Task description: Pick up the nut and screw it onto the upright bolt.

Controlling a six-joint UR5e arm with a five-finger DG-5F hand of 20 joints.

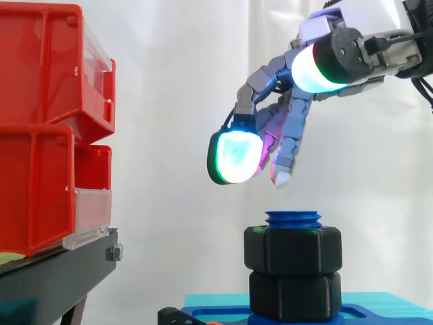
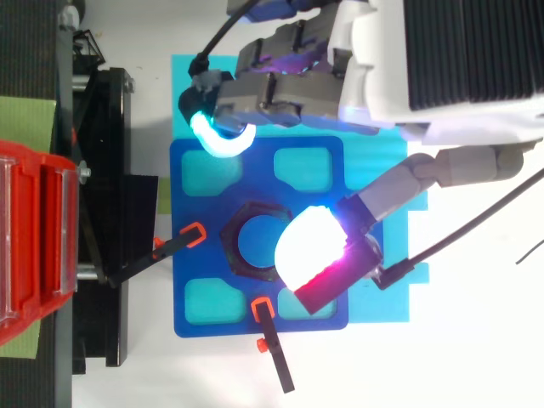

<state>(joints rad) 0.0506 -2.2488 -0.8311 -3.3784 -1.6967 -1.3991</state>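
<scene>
A blue upright bolt [image 1: 293,218] stands on a blue base plate [image 2: 191,170]. Two black hex nuts are threaded on it, one [image 1: 292,249] just below the bolt's top and one [image 1: 294,294] under it at the plate. From above, the upper nut [image 2: 234,242] rings the bolt [image 2: 255,240]. My hand [image 1: 291,128] hangs a little above the bolt, up and to its right, with relaxed fingers spread and nothing between them. One glowing fingertip [image 2: 310,246] partly covers the nut's right side in the top view.
Red bins [image 1: 40,128] are stacked on a black stand [image 1: 61,271] to the left. Two orange-tipped black clamps [image 2: 191,235] [image 2: 265,313] hold the plate's edges. A cyan mat [image 2: 408,212] lies under the plate.
</scene>
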